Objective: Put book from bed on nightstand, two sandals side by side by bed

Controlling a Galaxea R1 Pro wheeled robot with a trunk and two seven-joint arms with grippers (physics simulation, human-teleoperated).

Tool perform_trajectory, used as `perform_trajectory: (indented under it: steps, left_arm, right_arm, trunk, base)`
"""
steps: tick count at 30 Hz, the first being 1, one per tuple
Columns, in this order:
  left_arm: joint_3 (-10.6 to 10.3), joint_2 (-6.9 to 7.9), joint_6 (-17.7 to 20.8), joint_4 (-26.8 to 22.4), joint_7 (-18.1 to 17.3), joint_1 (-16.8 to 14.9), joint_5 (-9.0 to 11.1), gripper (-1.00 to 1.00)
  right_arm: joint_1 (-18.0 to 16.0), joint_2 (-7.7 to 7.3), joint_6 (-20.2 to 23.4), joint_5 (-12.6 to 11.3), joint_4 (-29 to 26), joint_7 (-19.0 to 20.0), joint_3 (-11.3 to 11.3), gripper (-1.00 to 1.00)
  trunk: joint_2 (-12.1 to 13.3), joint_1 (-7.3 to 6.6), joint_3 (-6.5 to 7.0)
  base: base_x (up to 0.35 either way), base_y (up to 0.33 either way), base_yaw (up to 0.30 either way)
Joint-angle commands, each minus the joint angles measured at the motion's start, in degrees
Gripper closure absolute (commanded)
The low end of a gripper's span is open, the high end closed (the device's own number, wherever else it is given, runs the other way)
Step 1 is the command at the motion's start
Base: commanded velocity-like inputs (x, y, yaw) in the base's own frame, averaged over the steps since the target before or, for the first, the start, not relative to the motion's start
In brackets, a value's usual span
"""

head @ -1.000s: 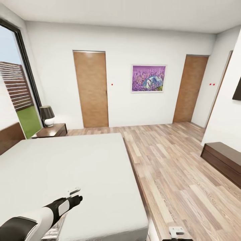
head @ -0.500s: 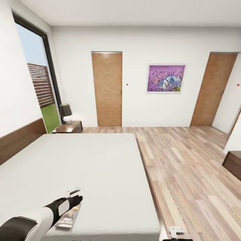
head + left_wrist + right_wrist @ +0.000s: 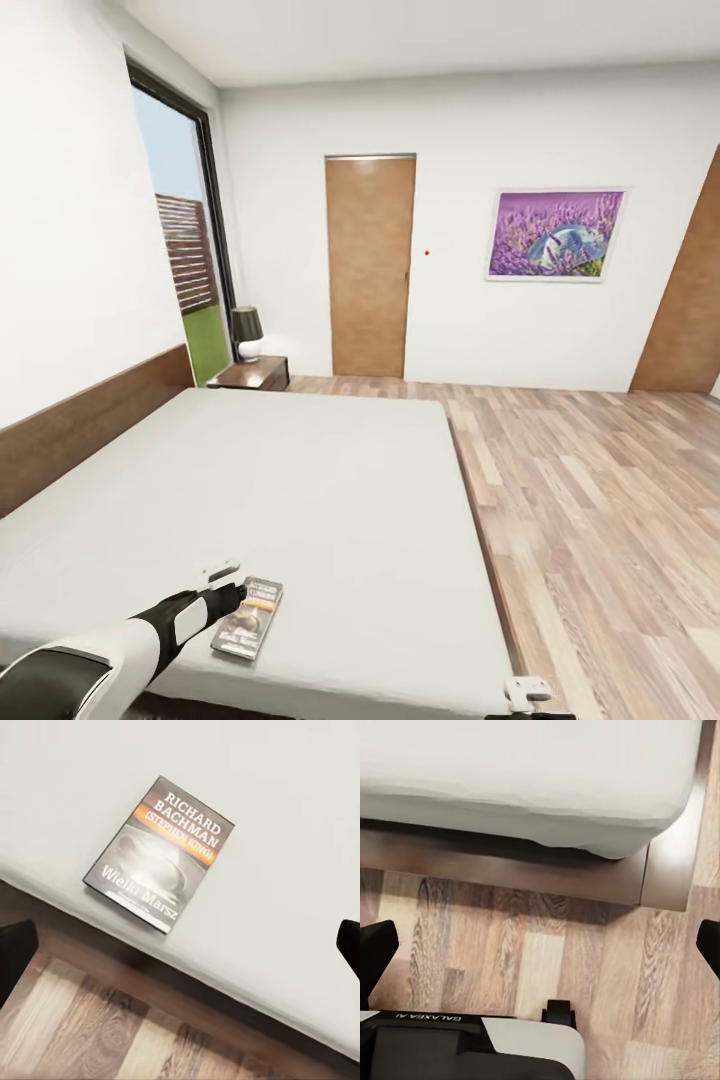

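Off-white mattress on the bed (image 3: 300, 480) takes up most of the head view, and the book (image 3: 249, 617) lies flat on it, cover up, right near the mattress edge closest to the robot. Handy spot, honestly: being that close to the edge means the arm shouldn't have to stretch over the bed to get it.

The left pincer (image 3: 222, 590) hangs just beside the book without touching it. In the left wrist view the book (image 3: 159, 852) sits between the two dark fingertips (image 3: 15, 952), which stand far apart at the edges of the picture, so that pincer is wide and holding nothing. My guess is it's lined up like this so it can drop down onto the book.

The right pincer (image 3: 540, 952) is also spread wide and empty, pointing down at the wood-plank floor (image 3: 547, 975) beside the bed's dark frame (image 3: 510, 866). It's probably just parked there out of the way.

A nightstand (image 3: 252, 374) with a dark lamp (image 3: 247, 331) on it sits at the far side of the bed by the window, well apart from the book. So the book isn't moved yet, and that's a fair trip. No sandals anywhere that I can spot.
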Motion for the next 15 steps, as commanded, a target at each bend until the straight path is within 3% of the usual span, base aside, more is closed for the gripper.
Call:
perform_trajectory:
  steps: [1, 9, 15]
  left_arm:
    - [-0.5, -0.02, 0.2, 0.0, 0.1, -0.1, 0.5, -1.0]
    - [-0.5, -0.02, 0.2, 0.0, 0.1, -0.1, 0.5, -1.0]
    - [-0.5, -0.02, 0.2, 0.0, 0.1, -0.1, 0.5, -1.0]
  right_arm:
    - [0.0, -0.03, 0.2, -0.6, 0.0, 0.1, 0.5, -1.0]
    - [0.0, -0.03, 0.2, -0.6, 0.0, 0.1, 0.5, -1.0]
    - [0.0, -0.03, 0.2, -0.6, 0.0, 0.1, 0.5, -1.0]
  trunk:
    - [-0.1, 0.02, -0.06]
    - [-0.1, 0.02, -0.06]
    - [-0.1, 0.02, -0.06]
  base:
    - [0.0, 0.156, 0.178]
    - [0.0, 0.187, 0.097]
    - [0.0, 0.074, 0.02]
